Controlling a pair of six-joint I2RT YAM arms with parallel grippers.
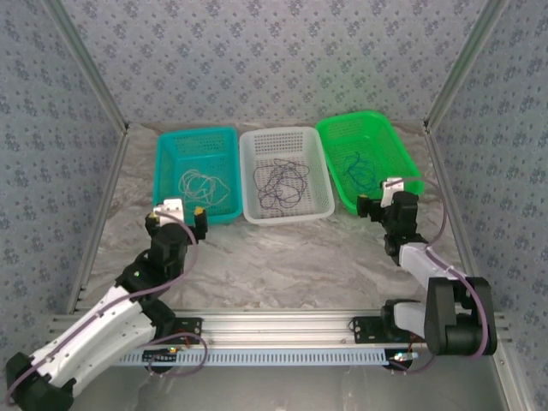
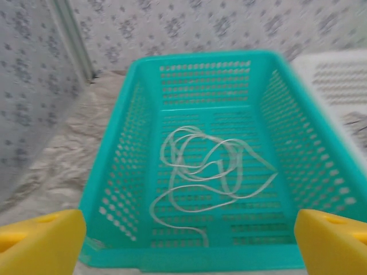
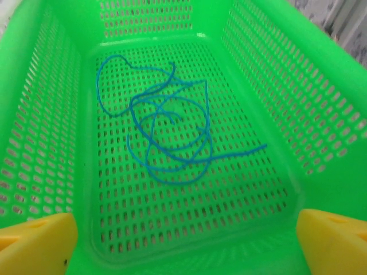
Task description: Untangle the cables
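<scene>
Blue-grey floral-patterned walls (image 1: 257, 51) on three sides, metal corner posts (image 1: 87, 64), crinkled pale table covering (image 1: 282, 257)

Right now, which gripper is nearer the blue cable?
Right. The right gripper is at the near end of the green basket that holds the blue cable. The left gripper is across the table, at the teal basket.

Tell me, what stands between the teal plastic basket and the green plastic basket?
A white perforated plastic basket holding a dark purple cable, seen in the top external view.
</scene>
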